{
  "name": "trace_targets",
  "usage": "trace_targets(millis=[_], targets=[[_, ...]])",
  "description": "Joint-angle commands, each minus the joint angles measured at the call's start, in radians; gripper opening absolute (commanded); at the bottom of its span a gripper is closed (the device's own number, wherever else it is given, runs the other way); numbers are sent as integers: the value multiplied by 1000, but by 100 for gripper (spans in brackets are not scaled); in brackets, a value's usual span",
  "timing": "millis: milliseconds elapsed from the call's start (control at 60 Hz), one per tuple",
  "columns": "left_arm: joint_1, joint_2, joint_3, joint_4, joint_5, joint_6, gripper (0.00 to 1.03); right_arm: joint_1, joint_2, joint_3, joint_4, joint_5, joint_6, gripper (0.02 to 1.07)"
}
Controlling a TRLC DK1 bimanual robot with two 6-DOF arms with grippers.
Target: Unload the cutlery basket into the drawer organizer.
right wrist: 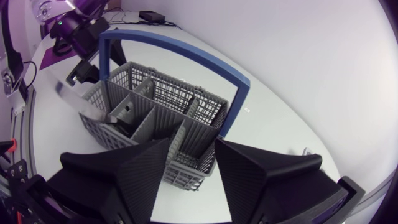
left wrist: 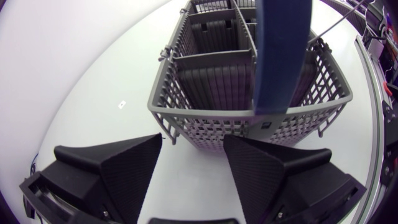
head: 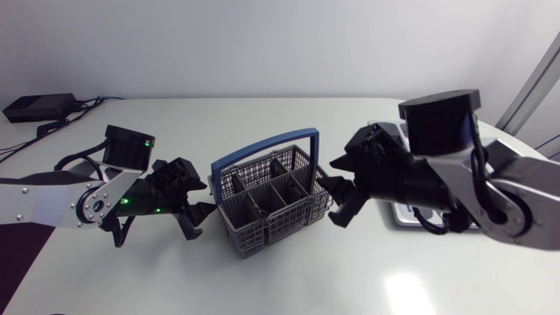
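Both pincers hang open beside the grey cutlery basket (head: 267,206) at mid-table, the left gripper (head: 199,210) just left of it and the right gripper (head: 339,194) just right. A slim metal utensil (right wrist: 79,99) leans out of the basket. It is probably light, stiff and slippery, best pinched across its exposed flat.

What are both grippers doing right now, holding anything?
Left gripper: open, jaws apart, empty, just short of the basket.
Right gripper: open, empty, jaws apart at the basket's near corner.
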Motion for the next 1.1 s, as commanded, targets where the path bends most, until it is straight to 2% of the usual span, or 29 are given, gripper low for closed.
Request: trace_targets(millis=[0,150,283,400,617,833,1017,1083], targets=[[-15,4,36,21,10,-22,72,68,-65,-74,-1,39,-25,72],[-11,-56,-12,16,9,-20,75,208,-126,-132,-16,92,-25,72],[39,-202,-98,-4,10,-5,83,280,-80,-128,22,128,-22,72],[55,-318,-156,-30,18,8,86,311,1,-105,71,143,-19,72],[62,-502,-228,-105,71,14,87,372,150,-53,188,214,-27,71],[51,-559,-253,-130,93,12,87,375,176,6,198,234,-33,71],[39,-562,-256,-128,98,9,87,375,244,49,212,230,-44,43],[37,-567,-259,-128,99,8,87,377,270,58,218,224,-45,23]])
